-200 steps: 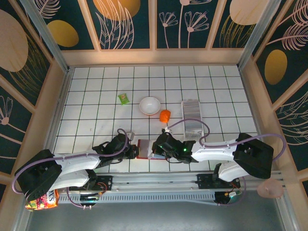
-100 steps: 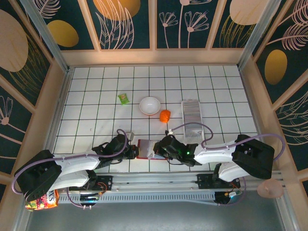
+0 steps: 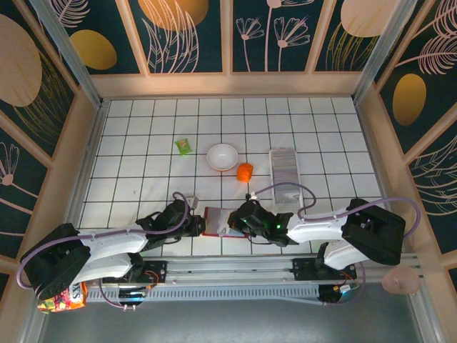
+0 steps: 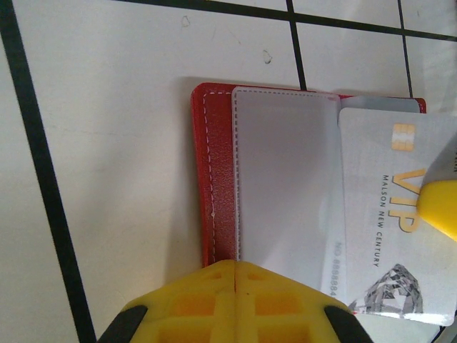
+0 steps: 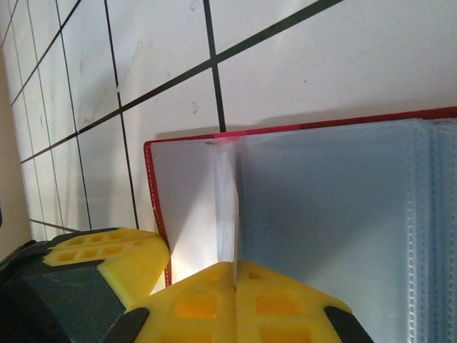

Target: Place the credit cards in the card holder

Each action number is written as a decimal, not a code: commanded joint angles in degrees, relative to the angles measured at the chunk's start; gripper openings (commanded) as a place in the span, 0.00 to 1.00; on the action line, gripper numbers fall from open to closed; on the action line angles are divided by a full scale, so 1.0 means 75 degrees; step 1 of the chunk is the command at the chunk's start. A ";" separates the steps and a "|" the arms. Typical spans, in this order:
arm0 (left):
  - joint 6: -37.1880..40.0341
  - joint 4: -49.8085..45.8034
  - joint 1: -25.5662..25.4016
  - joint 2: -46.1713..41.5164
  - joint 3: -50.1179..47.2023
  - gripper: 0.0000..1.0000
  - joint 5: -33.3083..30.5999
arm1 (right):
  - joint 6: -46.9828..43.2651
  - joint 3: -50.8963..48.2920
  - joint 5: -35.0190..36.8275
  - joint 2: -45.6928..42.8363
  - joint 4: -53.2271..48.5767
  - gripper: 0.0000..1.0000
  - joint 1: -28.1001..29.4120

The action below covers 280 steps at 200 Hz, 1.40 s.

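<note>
At the near edge: both arms are laid low, reaching inward to the card holder [image 3: 213, 221], opened flat on the table [image 3: 143, 164].
Left gripper [image 4: 235, 268]: fingers pressed together at the holder's edge.
Right gripper [image 5: 234, 266]: clamped on a credit card [image 4: 389, 221], half over the holder.
Card print: "VIP", "MALSON NEW CENTURY".
Room: bare tiles are seen just beyond the holder's far edge.
</note>
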 commanded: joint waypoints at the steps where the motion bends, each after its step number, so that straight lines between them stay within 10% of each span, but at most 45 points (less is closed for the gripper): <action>1: -0.0083 -0.0307 -0.0044 -0.0002 -0.0169 0.00 -0.0125 | 0.0011 0.0122 -0.0191 0.0227 0.0002 0.00 -0.0068; 280: -0.0171 -0.0212 -0.0043 0.0115 -0.0177 0.00 -0.0155 | -0.0799 -0.0060 -0.1622 -0.0006 0.0001 0.00 -0.0758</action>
